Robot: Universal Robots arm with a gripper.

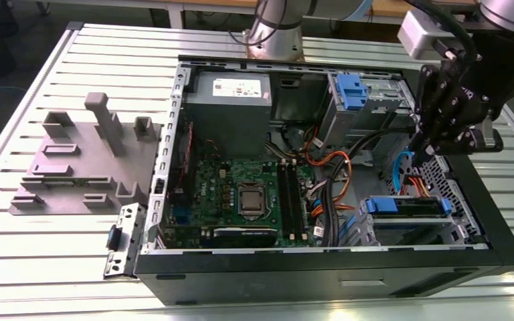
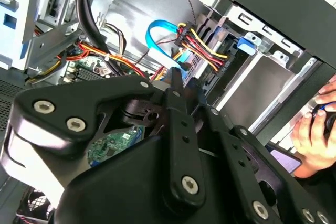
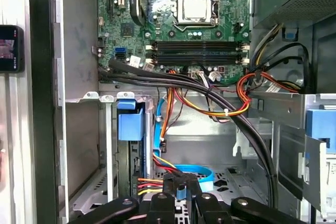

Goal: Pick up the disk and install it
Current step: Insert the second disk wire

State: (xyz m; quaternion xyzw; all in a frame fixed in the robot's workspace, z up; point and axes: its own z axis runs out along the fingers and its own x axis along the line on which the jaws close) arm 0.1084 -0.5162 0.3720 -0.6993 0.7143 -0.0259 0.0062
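Near the disk [image 1: 408, 206] inside the case [image 1: 328, 271], the jaws hover; spread or pressed together, cannot tell.

The gripper [image 2: 184, 85] hides much of the case [image 2: 136, 3]; a hand [image 2: 315, 129] is cut off at the edge.

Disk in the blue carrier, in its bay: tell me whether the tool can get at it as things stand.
Probably yes, but it looks tight. The tool hangs over the open case, near the disk, and no cover lies above the bay. The blue cable loops between them and could snag.
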